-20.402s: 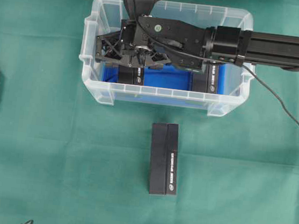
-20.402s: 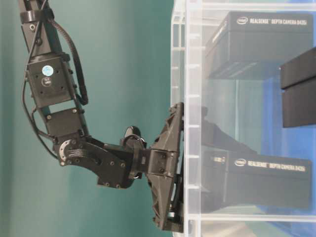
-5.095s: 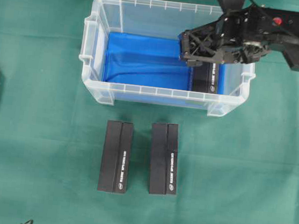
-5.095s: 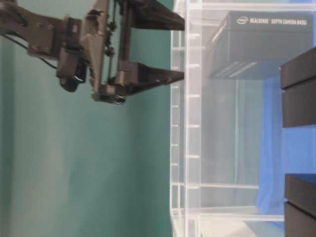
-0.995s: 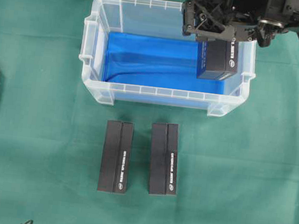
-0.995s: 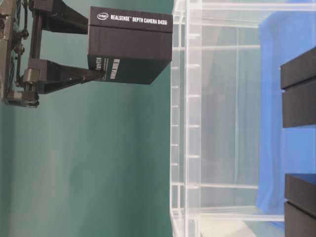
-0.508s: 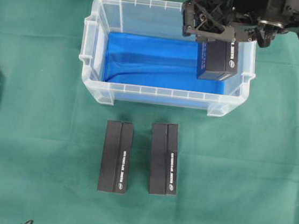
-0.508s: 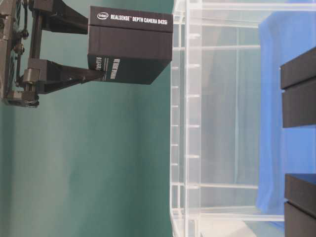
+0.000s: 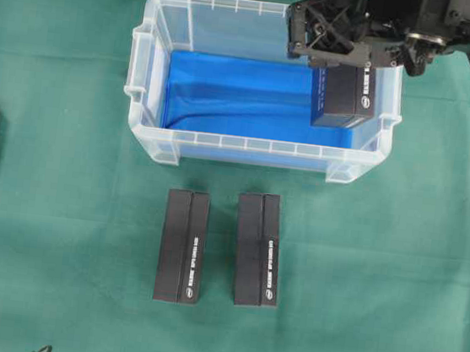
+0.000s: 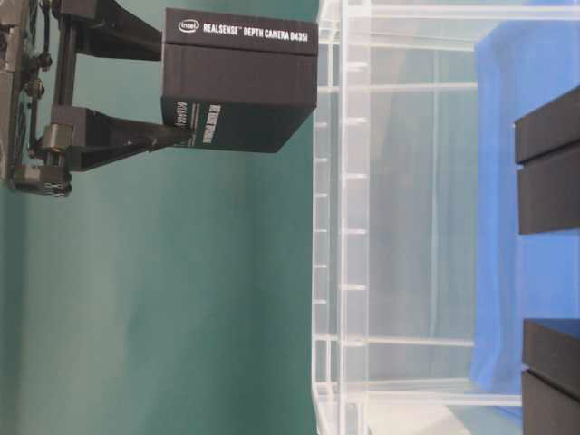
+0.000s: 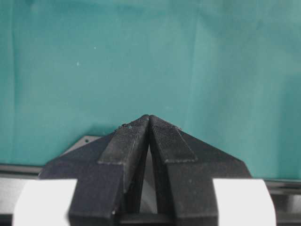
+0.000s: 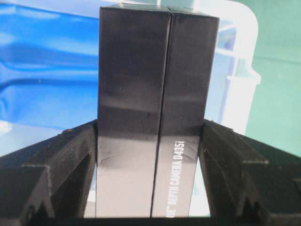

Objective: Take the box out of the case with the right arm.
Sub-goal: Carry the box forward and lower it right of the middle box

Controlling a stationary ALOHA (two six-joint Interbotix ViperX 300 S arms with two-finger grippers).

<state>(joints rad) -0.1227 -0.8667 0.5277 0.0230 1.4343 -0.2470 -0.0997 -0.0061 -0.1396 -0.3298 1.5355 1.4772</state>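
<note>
Risk: my right gripper [image 12: 150, 141], jaws clamped on the box [image 12: 153, 108] above the case [image 9: 148, 47], could clip the near rim if lowered early; left gripper [image 11: 149, 123] jaws together.

black box [image 10: 240, 86] printed "intel REALSENSE DEPTH CAMERA D435i"

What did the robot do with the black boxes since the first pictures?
The right gripper took a second box out of the case and set it on the cloth beside the first, as the left box. Then its fingers closed on the last box and lifted it above the rim. The case stayed put.
</note>
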